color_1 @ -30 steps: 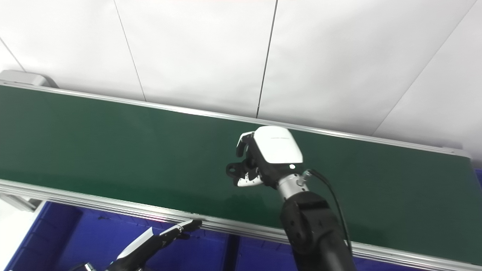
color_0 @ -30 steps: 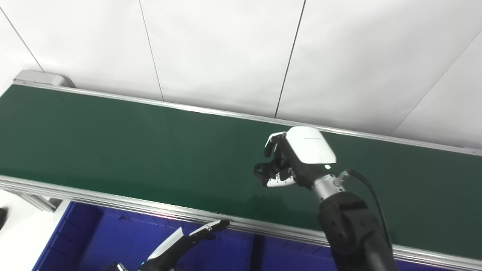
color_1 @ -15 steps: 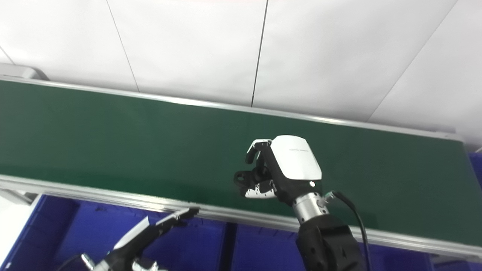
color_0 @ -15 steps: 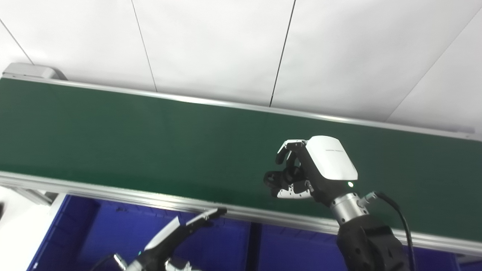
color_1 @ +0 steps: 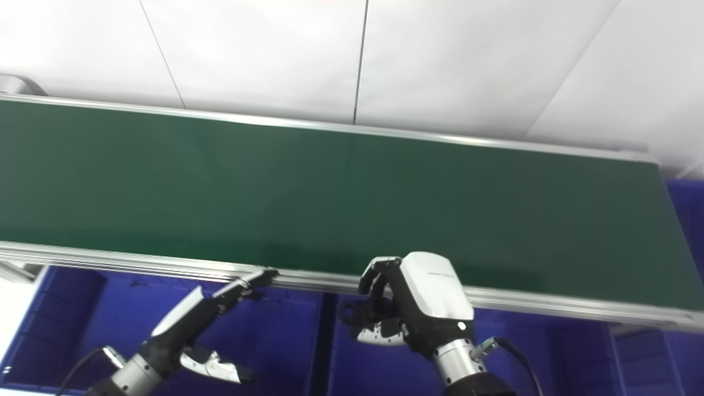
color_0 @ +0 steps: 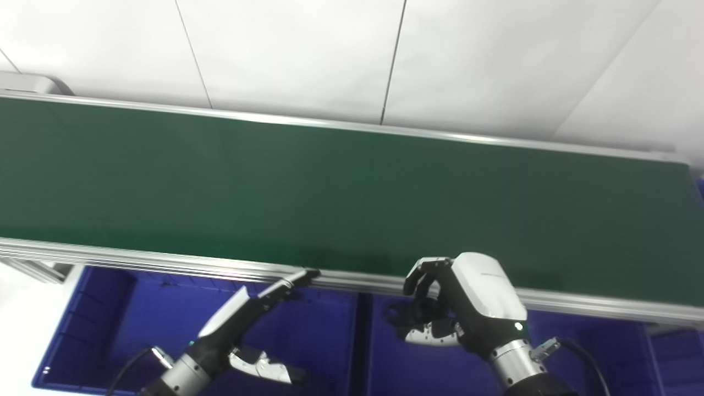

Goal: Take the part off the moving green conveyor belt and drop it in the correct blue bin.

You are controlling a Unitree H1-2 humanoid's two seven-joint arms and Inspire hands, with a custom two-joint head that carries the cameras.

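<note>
Head cameras side by side, looking down, sharing conveyor belt (color_0: pixel 330 181).

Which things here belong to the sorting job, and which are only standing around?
Job:
- green conveyor belt, no part visible on it
- left blue bin
- right blue bin
- right hand, fingers curled, above the right bin; unclear whether it holds a part

Not in use:
- left hand, open, empty
- white wall panels

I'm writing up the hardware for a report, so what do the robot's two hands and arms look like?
The right hand has a glossy white shell on its back, black fingers with white outer shells, a small green light near a silver wrist cuff, and a black cable running from it. The left hand is slimmer in view: white top, black underside and fingertips, silver wrist, thin black cable.
</note>
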